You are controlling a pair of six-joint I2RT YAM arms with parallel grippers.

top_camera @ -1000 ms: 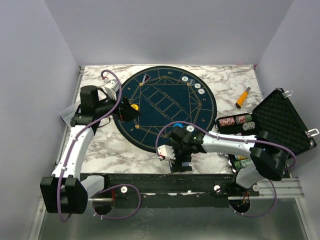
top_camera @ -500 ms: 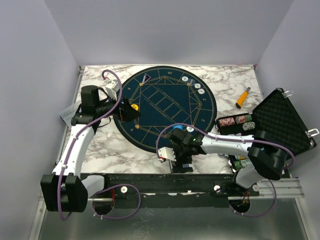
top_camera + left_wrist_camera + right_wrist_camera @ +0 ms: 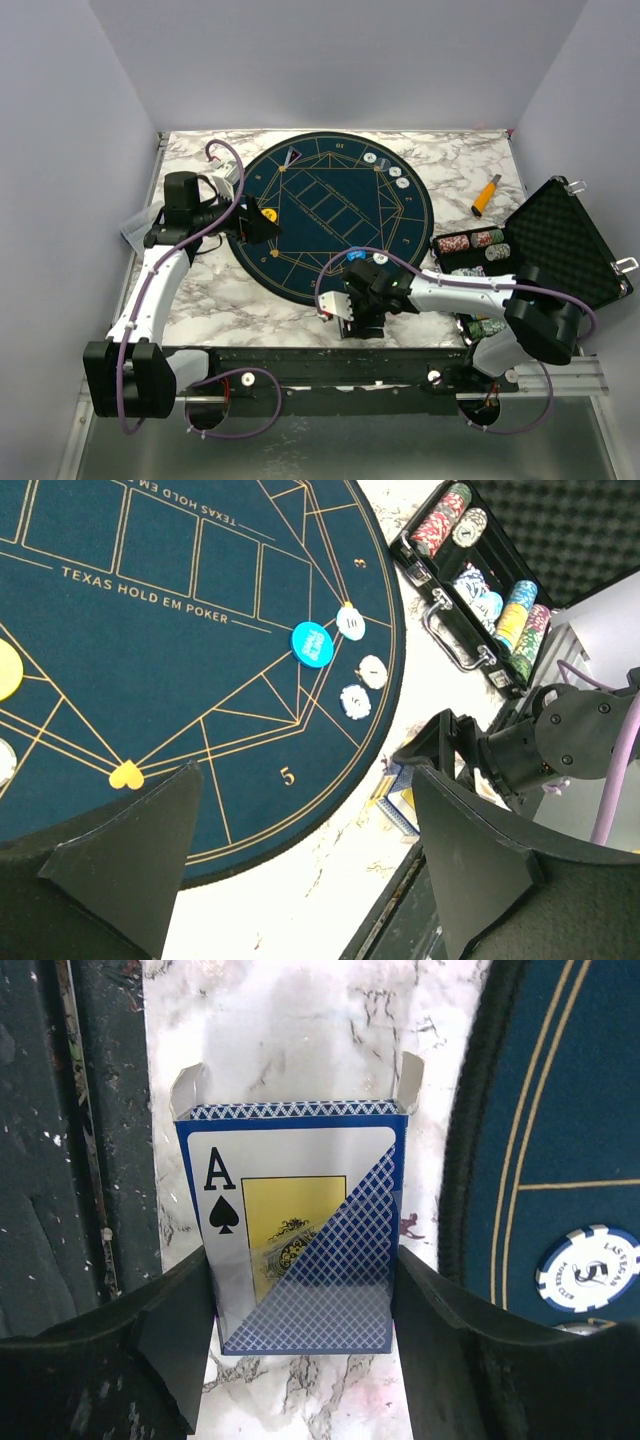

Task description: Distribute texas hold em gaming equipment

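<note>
The right tool [image 3: 300, 1272] grasps the card box [image 3: 290, 1225] by its sides, so lift straight, squeezing evenly; the left tool [image 3: 305, 780] hangs released.

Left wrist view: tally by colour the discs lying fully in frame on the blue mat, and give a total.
Blue button disc: 1
Whitish poker chips: 3
Total: 4
</note>
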